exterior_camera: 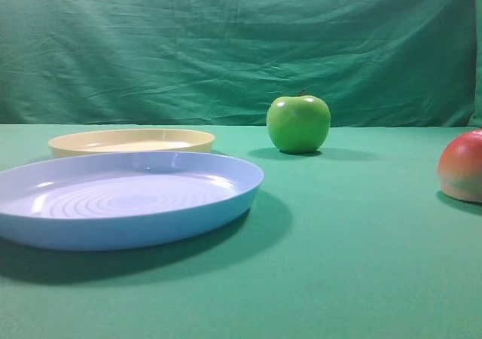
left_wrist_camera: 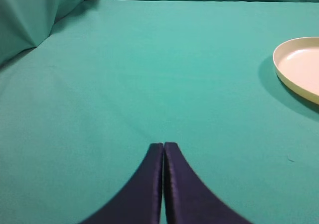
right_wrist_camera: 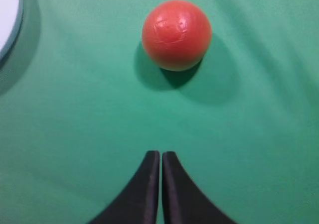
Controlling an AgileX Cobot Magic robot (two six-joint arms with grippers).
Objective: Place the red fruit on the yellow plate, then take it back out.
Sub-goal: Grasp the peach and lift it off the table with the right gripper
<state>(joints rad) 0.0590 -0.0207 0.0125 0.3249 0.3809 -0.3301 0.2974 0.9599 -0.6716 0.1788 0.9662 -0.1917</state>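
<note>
Red fruit [right_wrist_camera: 176, 34] on desk [exterior_camera: 361, 264] far right, apart from yellow plate [exterior_camera: 132, 140]; right hand [right_wrist_camera: 160, 157] and left hand [left_wrist_camera: 163, 148] both closed, empty

No text, label, brand, number or sign can be read in any view.

A wrinkled green backdrop cloth [exterior_camera: 226, 45] hangs behind the green-covered table [exterior_camera: 354, 264].
</note>
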